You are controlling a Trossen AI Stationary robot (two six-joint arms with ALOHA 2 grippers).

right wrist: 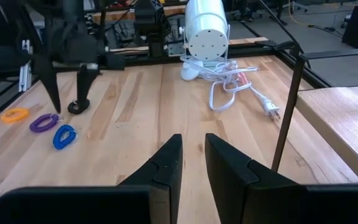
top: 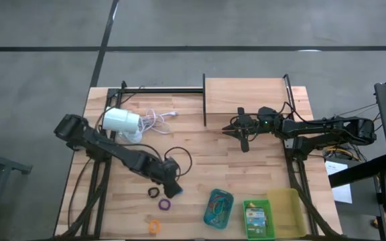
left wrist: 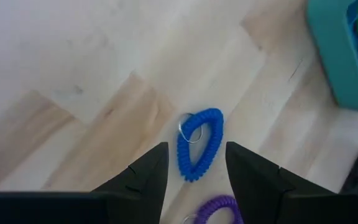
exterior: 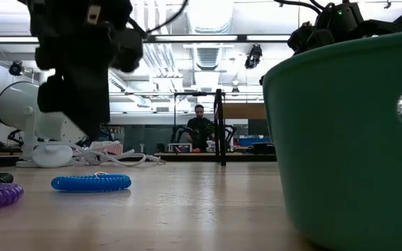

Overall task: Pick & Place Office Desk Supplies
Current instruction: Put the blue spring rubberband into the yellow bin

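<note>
Hovering over the pale wooden desk, left tool, fingers apart and empty, straddles from above a blue coiled plastic loop lying flat. Purple coiled loop lies just beside it; black loop and orange loop near. Teal plastic tray farther off. Right tool, fingers narrowly apart, empty, raised mid-desk.

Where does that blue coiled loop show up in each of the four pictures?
High view: blue loop, peeking out beside the left pincer.
Low view: lower left.
Left wrist view: centre.
Right wrist view: far left.
Shared landmark: purple loop beside it.
</note>
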